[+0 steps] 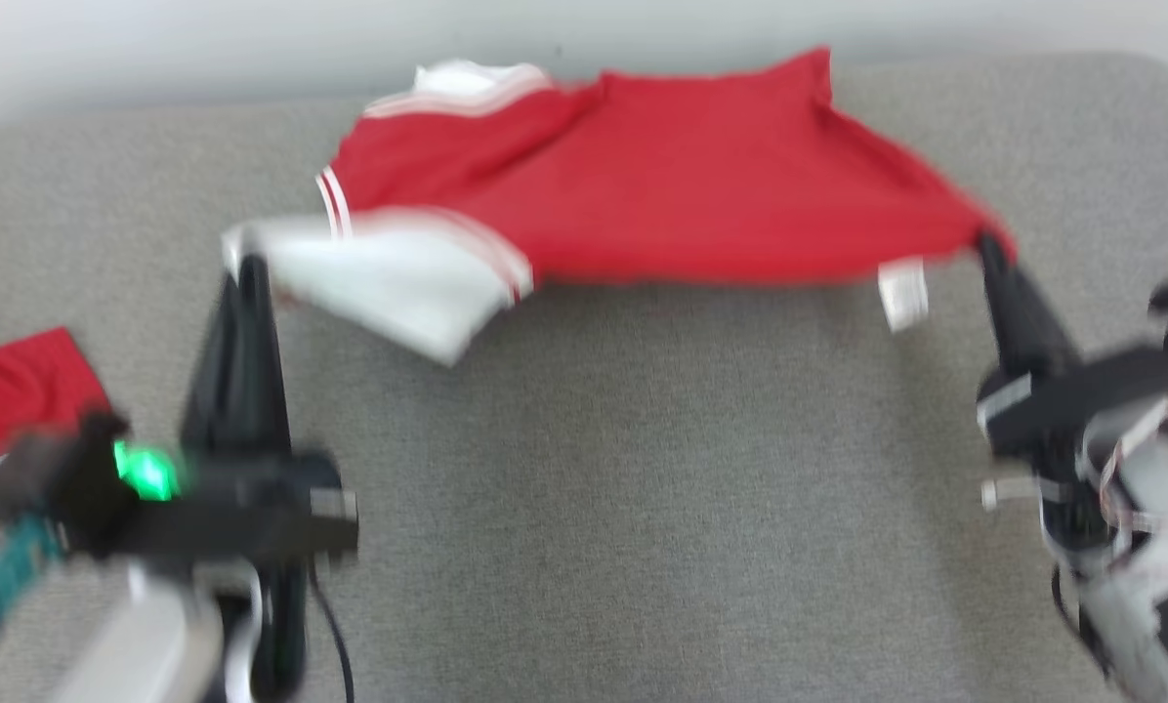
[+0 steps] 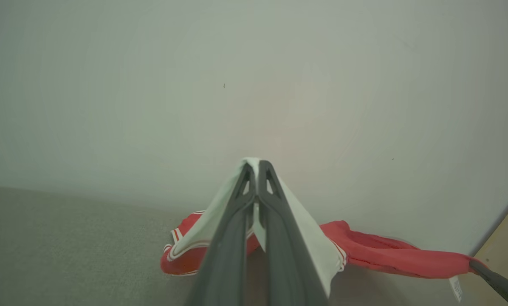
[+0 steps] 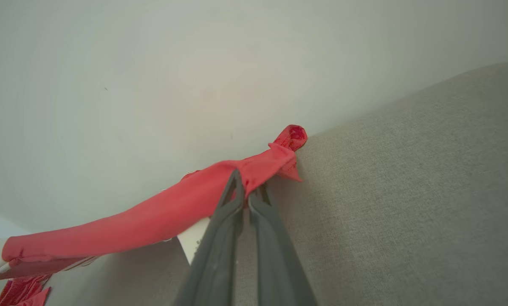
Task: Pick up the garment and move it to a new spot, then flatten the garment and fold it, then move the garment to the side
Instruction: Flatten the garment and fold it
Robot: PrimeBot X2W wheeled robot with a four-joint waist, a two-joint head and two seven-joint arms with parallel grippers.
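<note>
The garment (image 1: 682, 186) is red with white panels and white stripes, stretched between my two grippers above the grey cushion at the far edge. My left gripper (image 1: 244, 262) is shut on its white corner, seen draped over the fingertips in the left wrist view (image 2: 257, 166). My right gripper (image 1: 989, 244) is shut on the red corner beside a white label (image 1: 903, 293). In the right wrist view the red cloth (image 3: 152, 221) runs left from the pinched fingertips (image 3: 246, 187), its far end held up off the cushion.
Another piece of red cloth (image 1: 8, 410) lies at the left edge of the grey cushioned surface (image 1: 643, 508). A pale wall (image 1: 252, 49) runs behind the cushion's far edge. A tan surface (image 2: 502, 246) shows at the right of the left wrist view.
</note>
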